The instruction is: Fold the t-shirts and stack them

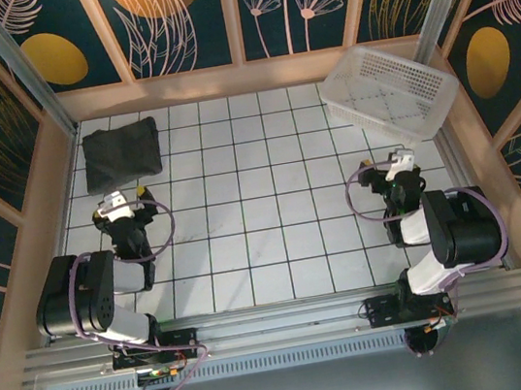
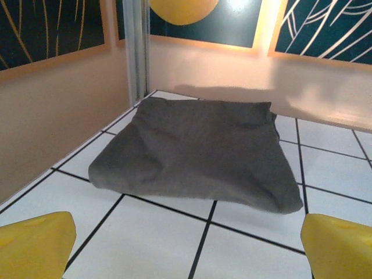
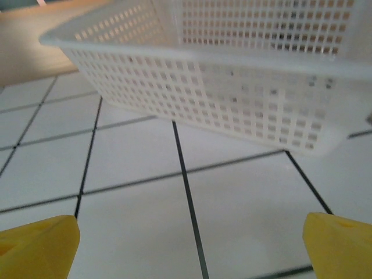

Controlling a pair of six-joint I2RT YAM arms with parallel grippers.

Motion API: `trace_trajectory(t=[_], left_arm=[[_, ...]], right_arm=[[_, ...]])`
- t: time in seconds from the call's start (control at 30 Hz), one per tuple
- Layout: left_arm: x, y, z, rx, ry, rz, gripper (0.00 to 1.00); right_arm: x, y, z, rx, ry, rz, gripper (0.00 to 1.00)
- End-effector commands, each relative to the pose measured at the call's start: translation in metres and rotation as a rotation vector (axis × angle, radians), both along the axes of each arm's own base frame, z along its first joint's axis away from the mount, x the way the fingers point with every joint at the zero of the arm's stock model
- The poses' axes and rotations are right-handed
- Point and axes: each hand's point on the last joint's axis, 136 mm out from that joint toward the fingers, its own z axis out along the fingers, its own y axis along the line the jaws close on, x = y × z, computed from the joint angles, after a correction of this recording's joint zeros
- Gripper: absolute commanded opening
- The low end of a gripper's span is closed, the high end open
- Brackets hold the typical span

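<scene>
Currently: t-shirt [image 1: 121,154], 1 pc, folded dark rectangle, far-left corner of worktop [image 1: 245,219]. Left end effector [image 1: 128,201] released, near its front edge; right end effector [image 1: 390,168] released, facing basket [image 1: 390,92]. Prob. near done: approach low, don't snag fold, keep edges square

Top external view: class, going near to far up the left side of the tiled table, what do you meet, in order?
First the black-and-white left robot arm → left gripper, open, yellow-tipped → folded dark charcoal-grey fabric t-shirt.
</scene>
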Motion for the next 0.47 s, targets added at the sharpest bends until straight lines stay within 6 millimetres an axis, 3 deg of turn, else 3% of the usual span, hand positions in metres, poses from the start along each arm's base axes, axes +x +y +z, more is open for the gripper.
trace_trajectory(t=[0.0, 0.43], left_arm=[[0.0029, -0.0015, 0.0076, 0.011, -0.025, -0.015, 0.99], [0.0026, -0.0014, 0.009, 0.012, -0.031, -0.015, 0.99]], right_arm=[[0.0091, 0.0048, 0.0249, -0.021, -0.094, 0.02, 0.99], [0.0106, 0.0089, 0.0239, -0.023, -0.086, 0.049, 0.99]])
